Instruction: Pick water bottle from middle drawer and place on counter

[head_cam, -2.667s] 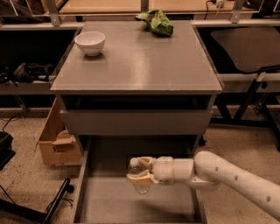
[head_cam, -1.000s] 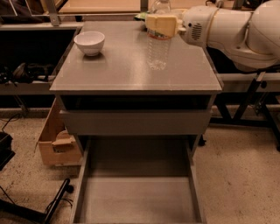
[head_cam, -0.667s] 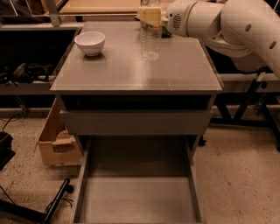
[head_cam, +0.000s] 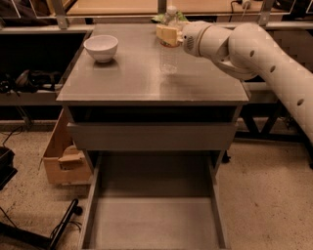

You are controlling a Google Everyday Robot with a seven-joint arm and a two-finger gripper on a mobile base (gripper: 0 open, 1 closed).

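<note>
The gripper [head_cam: 167, 34] sits over the rear part of the counter [head_cam: 146, 85], right of centre. Its pale yellowish fingers [head_cam: 165, 32] are closed round the upper body of the water bottle [head_cam: 169, 53]. The bottle stands upright in that grasp. Its white cap shows just above the fingers and its clear ribbed body hangs below them, down to the grey surface. Whether its base touches the counter or hovers just above it cannot be told. The white arm [head_cam: 274, 63] runs from the gripper's rounded wrist out to the right and down past the counter's right edge.

Just behind the bottle, at the counter's back edge, a green item [head_cam: 159, 18] peeks out, mostly hidden. To the left, well apart from the bottle, a white bowl [head_cam: 101, 47] rests on the counter near its rear left corner. Beyond the counter lies a light wooden tabletop [head_cam: 122, 6].

Below the counter, a drawer front [head_cam: 151, 135] shows as a plain grey panel. Under it the middle drawer [head_cam: 151, 222] is pulled out towards the camera, with its flat grey floor and low side walls in view. Left of the cabinet, a cardboard box [head_cam: 63, 158] stands on the speckled floor [head_cam: 264, 195]. Black cables [head_cam: 63, 222] lie near the lower left corner.
</note>
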